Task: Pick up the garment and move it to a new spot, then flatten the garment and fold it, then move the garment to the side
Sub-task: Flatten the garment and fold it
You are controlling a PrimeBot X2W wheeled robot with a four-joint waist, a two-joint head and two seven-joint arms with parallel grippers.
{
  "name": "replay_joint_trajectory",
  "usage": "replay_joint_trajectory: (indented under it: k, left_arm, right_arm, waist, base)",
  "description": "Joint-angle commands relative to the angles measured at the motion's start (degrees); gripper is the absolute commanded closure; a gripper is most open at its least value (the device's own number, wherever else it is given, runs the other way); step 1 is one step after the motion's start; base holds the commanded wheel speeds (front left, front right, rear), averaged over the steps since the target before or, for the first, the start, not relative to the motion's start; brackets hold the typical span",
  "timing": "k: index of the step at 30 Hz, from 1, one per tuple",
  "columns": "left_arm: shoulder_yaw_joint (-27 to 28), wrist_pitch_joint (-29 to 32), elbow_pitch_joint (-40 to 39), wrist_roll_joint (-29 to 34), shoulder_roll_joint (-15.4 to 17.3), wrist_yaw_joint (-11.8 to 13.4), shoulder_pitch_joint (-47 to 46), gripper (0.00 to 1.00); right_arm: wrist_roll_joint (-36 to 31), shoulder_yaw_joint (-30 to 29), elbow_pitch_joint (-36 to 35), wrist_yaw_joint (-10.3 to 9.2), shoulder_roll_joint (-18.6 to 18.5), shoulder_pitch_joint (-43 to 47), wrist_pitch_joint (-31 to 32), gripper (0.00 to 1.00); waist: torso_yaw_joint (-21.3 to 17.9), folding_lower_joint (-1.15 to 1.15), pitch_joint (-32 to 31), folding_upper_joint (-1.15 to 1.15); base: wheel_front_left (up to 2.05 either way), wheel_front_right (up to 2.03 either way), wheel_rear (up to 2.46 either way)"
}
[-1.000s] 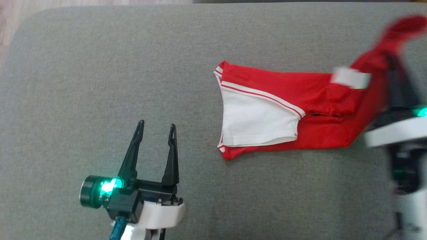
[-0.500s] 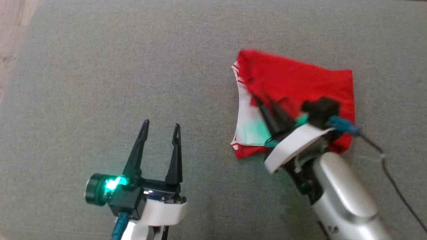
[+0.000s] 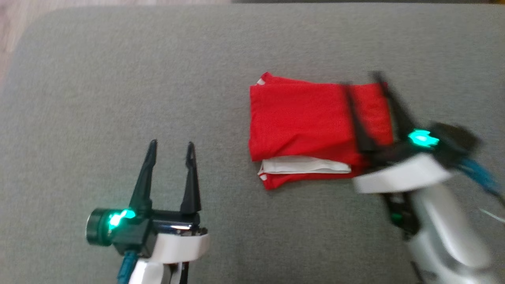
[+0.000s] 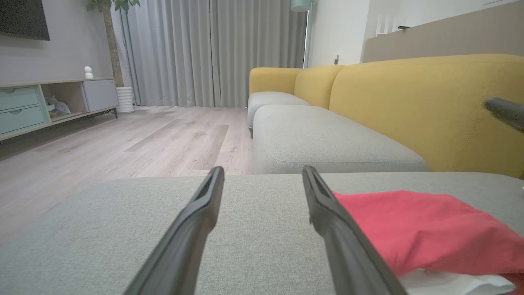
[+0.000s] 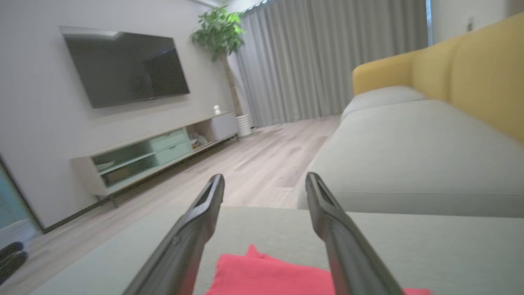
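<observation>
Home living room, yellow sofa (image 4: 409, 102), wall-mounted TV (image 5: 127, 67), grey curtains (image 4: 204, 49), potted plant (image 5: 219, 28), wood floor (image 4: 143, 143)

One garment (image 3: 300, 118), one television (image 5: 127, 67), one plant (image 5: 217, 29).

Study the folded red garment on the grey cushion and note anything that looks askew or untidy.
The folded red fabric garment on the grey upholstered cushion is not squared up: a white fabric layer pokes out along its near edge, so the folded edges do not line up.
</observation>
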Motion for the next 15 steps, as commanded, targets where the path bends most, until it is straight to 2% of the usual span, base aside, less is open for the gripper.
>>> replay_joint_trajectory:
  k: [1,4,8,11,15]
  left_arm:
    - [2.4,-0.3,-2.2,-0.4,-0.3,-0.1,0.3,0.00]
    - [3.9,-0.3,-2.5,-1.3,-0.4,-0.4,1.5,0.00]
    - [5.1,-0.3,-1.6,-0.6,-0.4,-0.3,3.8,0.00]
    - [5.4,-0.3,-0.6,-0.1,-0.5,-0.6,5.7,0.00]
    - [6.4,-0.3,0.4,0.0,-0.5,-1.0,8.5,0.00]
  right_arm:
    - [-0.1,-0.5,-2.8,0.37,-0.3,2.0,-1.0,0.00]
    - [-0.8,-7.3,-5.5,0.37,-1.8,6.6,-2.1,0.00]
    - [-4.3,-15.7,-8.5,0.37,-1.9,14.0,-2.2,0.00]
    - [-6.1,-17.7,-8.3,0.37,-1.8,20.0,-2.2,0.00]
    - [-7.6,-16.4,-6.8,0.37,-1.9,26.3,-2.2,0.00]
  waist:
    - [-1.3,0.00,-1.3,0.00]
    - [-2.6,0.00,-3.7,0.00]
    - [-4.1,0.00,-7.4,0.00]
    - [-4.7,0.00,-9.9,0.00]
    - [-5.3,0.00,-12.8,0.00]
  base:
    - [0.00,0.00,0.00]
    - [0.00,0.00,0.00]
    - [0.00,0.00,0.00]
    - [0.00,0.00,0.00]
    - [0.00,0.00,0.00]
